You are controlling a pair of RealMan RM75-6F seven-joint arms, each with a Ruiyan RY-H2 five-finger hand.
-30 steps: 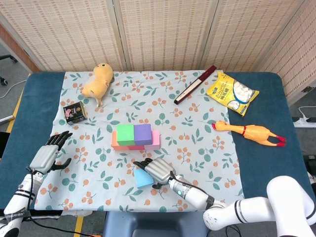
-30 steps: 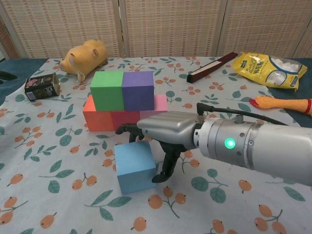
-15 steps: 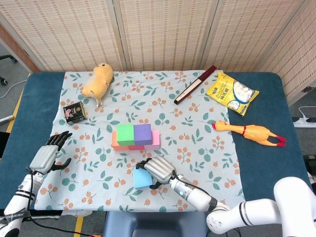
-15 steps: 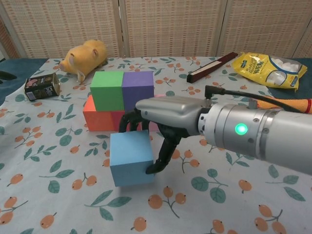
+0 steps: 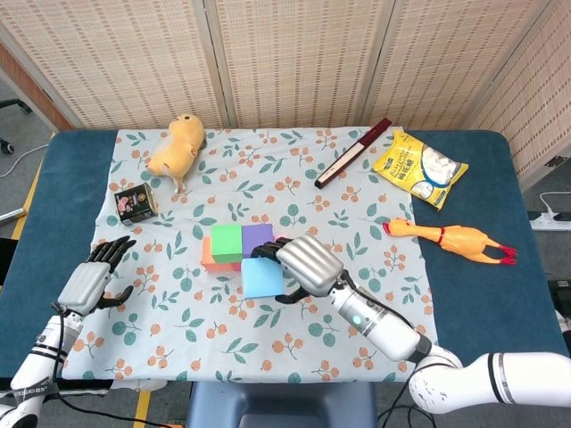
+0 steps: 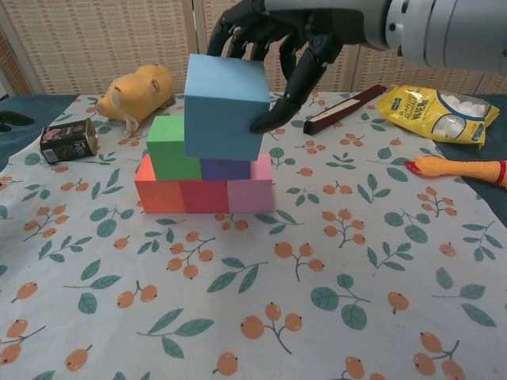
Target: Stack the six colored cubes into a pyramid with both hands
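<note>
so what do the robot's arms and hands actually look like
The right robot hand has a silver metallic back and black fingers, on a silver cylindrical wrist with a small green light, leading into a glossy white arm. The left robot hand matches: silver back, black fingers, white arm segments with black joint bands.

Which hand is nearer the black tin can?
Left. The left hand hovers open over the table just below the black tin can; the right hand holds the blue cube beside the stack.
</note>
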